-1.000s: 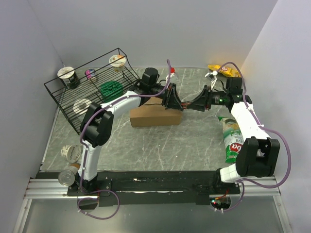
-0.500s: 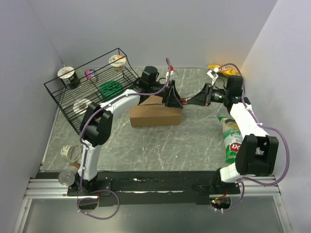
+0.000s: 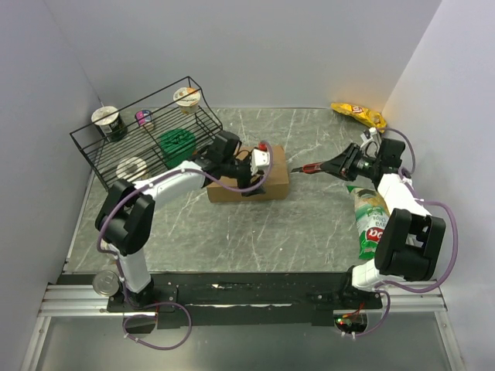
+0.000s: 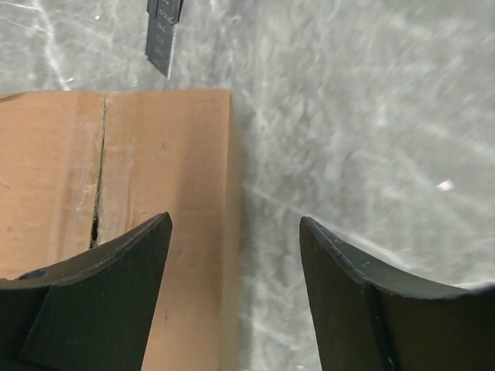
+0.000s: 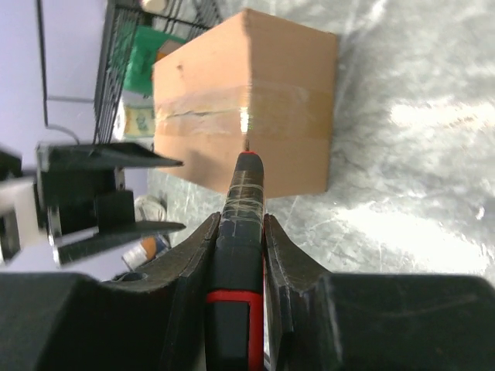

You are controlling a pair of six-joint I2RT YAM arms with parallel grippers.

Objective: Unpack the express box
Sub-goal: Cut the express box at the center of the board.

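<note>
The express box (image 3: 246, 188), a brown carton, lies closed mid-table with clear tape (image 5: 232, 104) along its seam. My left gripper (image 3: 255, 176) hovers open over the box's right end; in its wrist view the fingers (image 4: 116, 294) straddle the box edge (image 4: 166, 193) with nothing between them. My right gripper (image 3: 340, 164) is shut on a black and red box cutter (image 3: 309, 167), which points left at the box's end face, a short way off. In the right wrist view the cutter (image 5: 244, 232) aims at the taped seam of the box (image 5: 255, 154). Its blade tip (image 4: 162, 35) shows above the box.
A black wire rack (image 3: 147, 147) with cups and a green lid stands at the back left. A yellow snack bag (image 3: 357, 114) lies at the back right, and a green bag (image 3: 370, 220) lies beside the right arm. A can (image 3: 104, 282) sits at the near left.
The two grippers met above the box; the left opened and the right shut on the cutter. The right arm drew back right with it. The left arm swung nearer over the box.
</note>
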